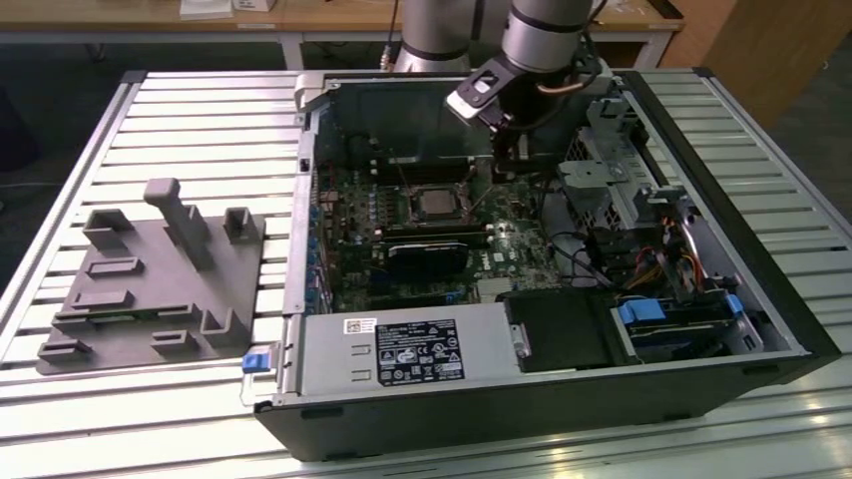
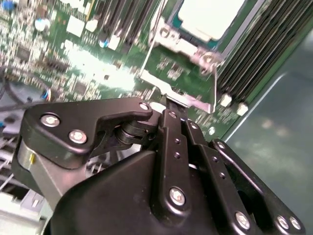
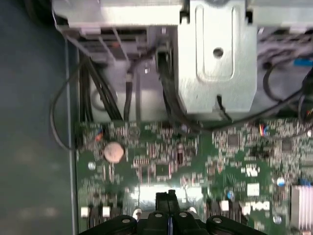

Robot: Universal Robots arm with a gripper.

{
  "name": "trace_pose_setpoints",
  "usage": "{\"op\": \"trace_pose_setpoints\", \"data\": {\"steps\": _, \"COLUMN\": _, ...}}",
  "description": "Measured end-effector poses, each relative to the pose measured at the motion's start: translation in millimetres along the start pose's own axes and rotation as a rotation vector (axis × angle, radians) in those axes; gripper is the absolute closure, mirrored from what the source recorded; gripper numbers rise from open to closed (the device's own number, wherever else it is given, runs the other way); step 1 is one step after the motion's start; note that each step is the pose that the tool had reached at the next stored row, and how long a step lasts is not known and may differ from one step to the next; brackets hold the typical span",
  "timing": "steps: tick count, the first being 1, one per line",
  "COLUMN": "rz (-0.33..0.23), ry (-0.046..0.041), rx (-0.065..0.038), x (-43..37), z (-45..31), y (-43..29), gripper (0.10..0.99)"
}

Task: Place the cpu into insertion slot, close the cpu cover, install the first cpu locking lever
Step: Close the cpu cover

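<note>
The cpu (image 2: 210, 17) sits seated mid-motherboard (image 2: 83, 63), and the cpu cover (image 2: 183, 45) appears to be down around it, so the work looks to be at the locking lever (image 2: 188, 98). The gripper (image 2: 168, 105), fingers pressed together, has its tips against that lever's end, to the exterior view's right of the cpu. Hooking the lever likely calls for a steady downward push. The drive cage (image 1: 600, 180) and cables (image 1: 586, 254) crowd the exterior view's right side.
</note>
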State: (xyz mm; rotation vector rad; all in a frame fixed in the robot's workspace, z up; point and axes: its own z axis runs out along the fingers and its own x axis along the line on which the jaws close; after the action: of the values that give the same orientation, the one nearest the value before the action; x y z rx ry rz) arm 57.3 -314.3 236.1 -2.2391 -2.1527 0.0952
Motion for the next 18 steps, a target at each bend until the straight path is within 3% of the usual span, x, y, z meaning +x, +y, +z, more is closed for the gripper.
{"op": "trace_pose_setpoints", "data": {"steps": 5, "rz": -0.002, "ry": -0.0037, "rx": 0.091, "x": 0.1, "z": 0.5, "y": 2.2, "gripper": 0.98}}
{"op": "trace_pose_setpoints", "data": {"steps": 6, "rz": -0.002, "ry": -0.0039, "rx": 0.097, "x": 0.1, "z": 0.5, "y": 2.2, "gripper": 0.98}}
{"op": "trace_pose_setpoints", "data": {"steps": 13, "rz": -0.002, "ry": -0.0037, "rx": 0.097, "x": 0.1, "z": 0.6, "y": 1.6, "gripper": 0.98}}
{"op": "trace_pose_setpoints", "data": {"steps": 18, "rz": -0.002, "ry": -0.0038, "rx": 0.096, "x": -0.1, "z": 1.0, "y": -4.4, "gripper": 0.98}}
